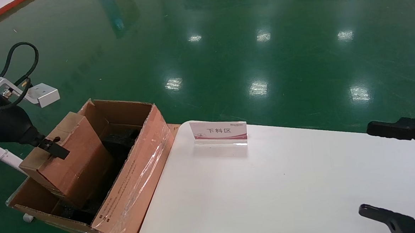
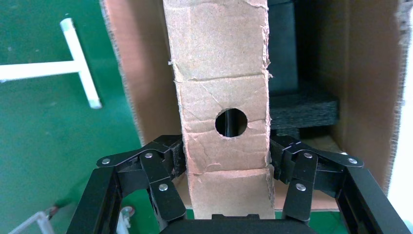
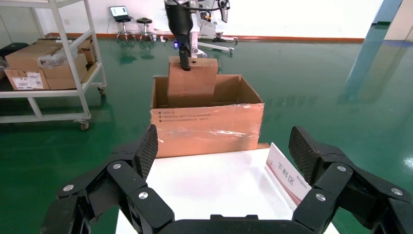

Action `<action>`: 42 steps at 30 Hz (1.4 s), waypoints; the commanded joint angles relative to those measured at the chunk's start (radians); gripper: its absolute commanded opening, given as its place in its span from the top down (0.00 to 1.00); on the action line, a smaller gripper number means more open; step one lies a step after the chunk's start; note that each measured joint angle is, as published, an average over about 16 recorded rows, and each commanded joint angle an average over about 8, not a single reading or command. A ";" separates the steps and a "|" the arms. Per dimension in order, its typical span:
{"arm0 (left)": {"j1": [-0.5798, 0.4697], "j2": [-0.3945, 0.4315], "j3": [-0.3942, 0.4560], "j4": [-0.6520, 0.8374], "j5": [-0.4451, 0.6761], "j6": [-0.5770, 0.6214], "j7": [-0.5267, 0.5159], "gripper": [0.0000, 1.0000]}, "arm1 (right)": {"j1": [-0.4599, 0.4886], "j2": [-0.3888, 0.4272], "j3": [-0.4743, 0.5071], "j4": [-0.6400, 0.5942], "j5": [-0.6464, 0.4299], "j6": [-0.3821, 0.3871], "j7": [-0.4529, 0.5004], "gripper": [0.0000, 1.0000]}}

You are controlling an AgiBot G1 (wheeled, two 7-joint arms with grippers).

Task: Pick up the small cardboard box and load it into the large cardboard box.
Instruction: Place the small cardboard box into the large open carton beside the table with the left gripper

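The small cardboard box [image 1: 71, 159], reddish-brown with a round hole [image 2: 231, 122], stands tilted with its lower end inside the large cardboard box [image 1: 139, 169], over the black foam [image 2: 302, 107]. My left gripper [image 1: 53, 147] is shut on the small box near its top end, one finger [image 2: 173, 151] pressing on each side. In the right wrist view the small box [image 3: 192, 83] sticks up out of the taped large box [image 3: 209, 129]. My right gripper [image 3: 226, 146] is open and empty over the table's right side [image 1: 365, 168], far from both boxes.
A white table [image 1: 268, 191] lies to the right of the large box, with a small sign stand [image 1: 219, 133] near its back edge. A white pipe frame [image 2: 80, 68] stands on the green floor by the box. A shelf cart with cartons [image 3: 44, 63] stands farther off.
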 commanded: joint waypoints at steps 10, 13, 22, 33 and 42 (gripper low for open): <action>0.012 -0.021 0.024 -0.089 0.068 -0.045 -0.095 1.00 | 0.000 0.000 -0.001 0.000 0.000 0.000 0.000 0.00; 0.019 -0.025 0.027 -0.108 0.077 -0.057 -0.118 1.00 | 0.000 0.000 -0.001 0.000 0.001 0.000 0.000 0.00; 0.038 -0.036 0.034 -0.143 0.095 -0.090 -0.174 1.00 | 0.000 0.001 -0.001 0.000 0.001 0.001 -0.001 0.00; 0.066 -0.041 0.035 -0.155 0.107 -0.149 -0.208 1.00 | 0.000 0.001 -0.002 0.000 0.001 0.001 -0.001 0.00; 0.092 -0.045 0.038 -0.165 0.112 -0.190 -0.224 1.00 | 0.001 0.001 -0.002 0.000 0.002 0.001 -0.001 0.00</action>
